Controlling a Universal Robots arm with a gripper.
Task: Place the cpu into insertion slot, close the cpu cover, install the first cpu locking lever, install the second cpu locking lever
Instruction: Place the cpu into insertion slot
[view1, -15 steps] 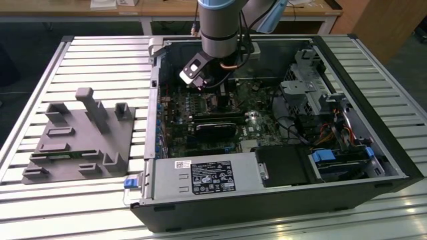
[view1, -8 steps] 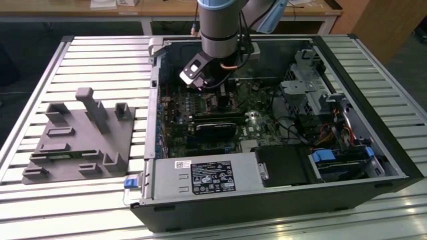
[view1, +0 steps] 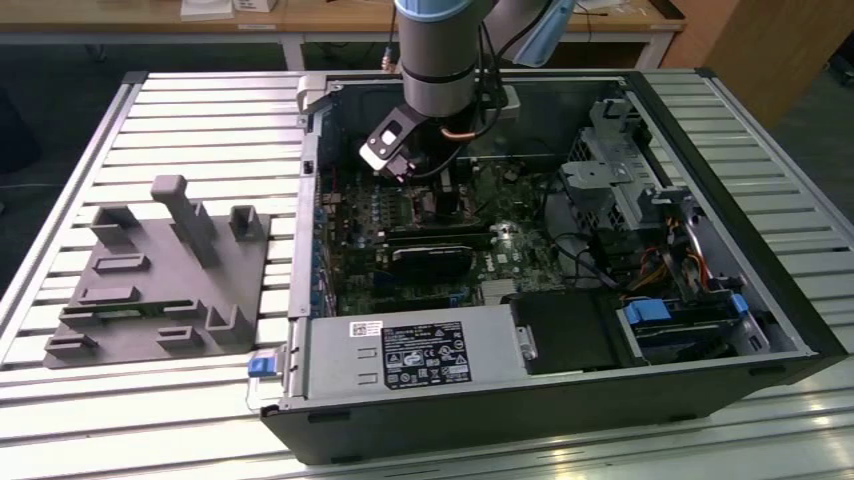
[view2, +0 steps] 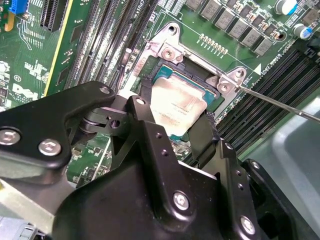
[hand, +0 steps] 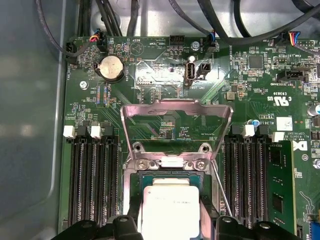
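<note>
Your claw (view2: 172, 112) holds the cpu (view2: 182, 102) over the insertion slot (hand: 150, 176).
Its fingers (view2: 145, 130) pinch two sides of the chip, and the cpu cover (hand: 177, 106) is flipped open.

Looks like a robotics lab or test workshop. Told by a slatted aluminium table (view1: 160, 100) carrying an opened desktop computer case (view1: 534, 410), a grey moulded fixture block (view1: 160, 290) beside it and a robot arm (view1: 441, 50) reaching in. Backed by wooden workbenches (view1: 334, 18).
</note>
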